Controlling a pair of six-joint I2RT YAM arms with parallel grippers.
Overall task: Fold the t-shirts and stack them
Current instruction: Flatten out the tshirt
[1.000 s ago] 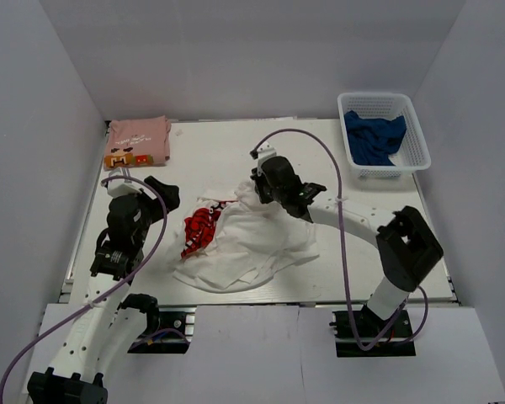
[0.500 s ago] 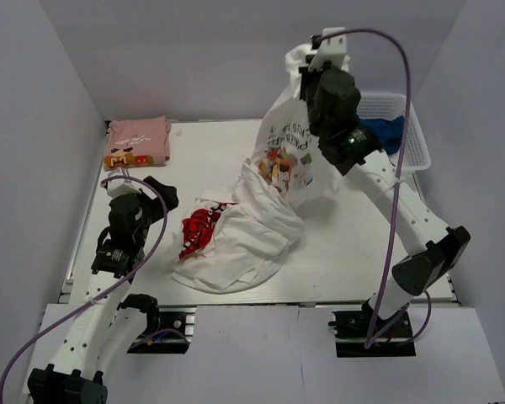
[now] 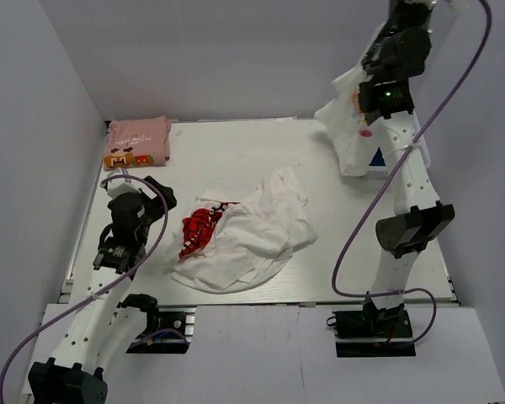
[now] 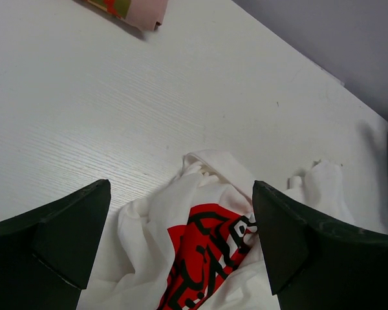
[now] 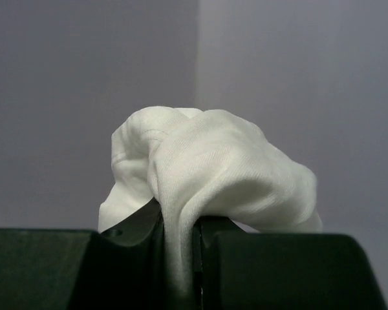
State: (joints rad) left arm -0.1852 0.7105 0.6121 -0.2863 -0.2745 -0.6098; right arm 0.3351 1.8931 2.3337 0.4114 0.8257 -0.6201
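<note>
White tee (image 3: 345,141) now hangs higher, lifted clear by right pincer (image 5: 180,239).

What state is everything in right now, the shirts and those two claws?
Pink shirt: folded, flat at the table's far left corner.
White shirt with red print: crumpled on the table, unfolded.
Other white shirt: hanging in the air from the right claw.
Left claw: open, holding nothing.
Right claw: shut on that hanging shirt.

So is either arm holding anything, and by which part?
The right end effector pinches a white tee by a bunched fold; left end effector holds nothing.
</note>
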